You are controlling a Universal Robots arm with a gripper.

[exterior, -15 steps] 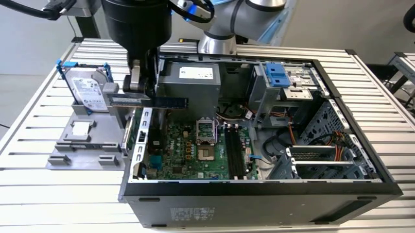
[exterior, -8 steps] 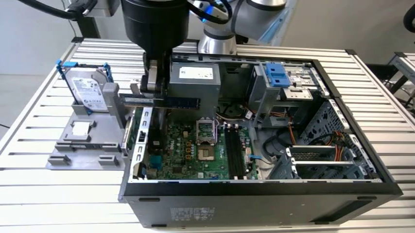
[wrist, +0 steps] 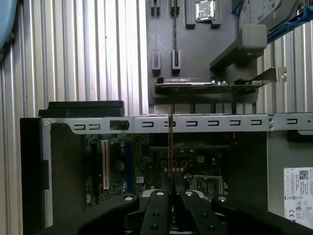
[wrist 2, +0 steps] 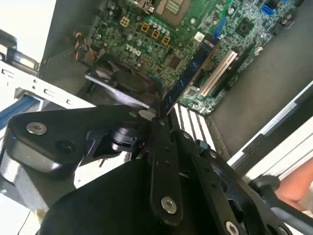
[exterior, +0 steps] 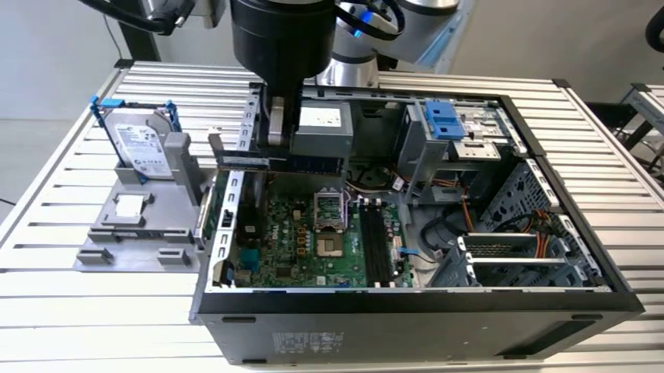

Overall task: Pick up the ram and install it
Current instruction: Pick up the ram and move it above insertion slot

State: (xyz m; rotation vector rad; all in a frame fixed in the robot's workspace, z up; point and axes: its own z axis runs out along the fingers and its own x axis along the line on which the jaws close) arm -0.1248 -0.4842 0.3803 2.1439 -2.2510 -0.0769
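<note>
- My gripper is pinching the ram; both fingers press on its flat faces near its middle.
- The ram sticks out from my fingertips, its far end free. In the first wrist view it shows edge-on, as a thin line.
- It hangs in the air above the open case, touching nothing but me, and is not seated in any slot.
- Below it lies the green board, with the CPU socket near its middle and a white slot just beside the ram's line in the second wrist view.
- The long black memory slots lie past the socket, toward the exterior view's right, well apart from the ram.
- Below the ram's far end, the case's slotted metal rail crosses the first wrist view.
- Outside that rail a grey fixture sits on the table, touching the case's side.
- A green card with a metal bracket stands in the fixture, close to the rail.
- Farther along the fixture, a hard drive with blue rails stands tilted.
</note>
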